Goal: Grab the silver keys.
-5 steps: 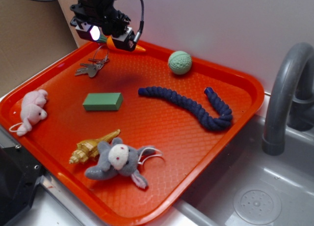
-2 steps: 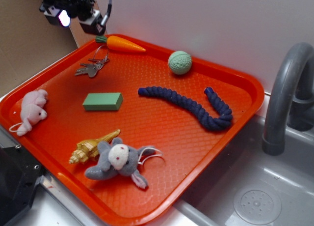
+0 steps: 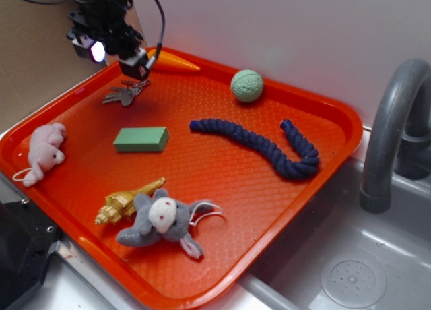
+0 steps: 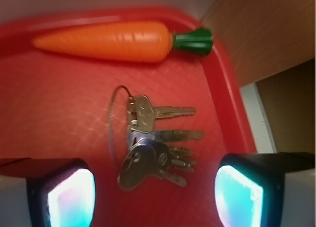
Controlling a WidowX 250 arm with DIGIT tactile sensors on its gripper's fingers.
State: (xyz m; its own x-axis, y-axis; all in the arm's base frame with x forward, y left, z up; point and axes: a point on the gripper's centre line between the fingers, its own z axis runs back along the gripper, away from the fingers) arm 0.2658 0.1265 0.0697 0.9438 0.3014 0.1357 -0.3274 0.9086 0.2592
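While we are hovering with jaws open, the gripper (image 4: 154, 197) is lining up over the keys (image 4: 150, 140) lying beside the carrot (image 4: 121, 41); next we are needing a straight descent.

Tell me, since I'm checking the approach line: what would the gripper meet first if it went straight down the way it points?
Most likely the silver keys: the wrist view shows them lying between the open fingers of the gripper. The carrot lies off to the side. How high it hangs is unclear.
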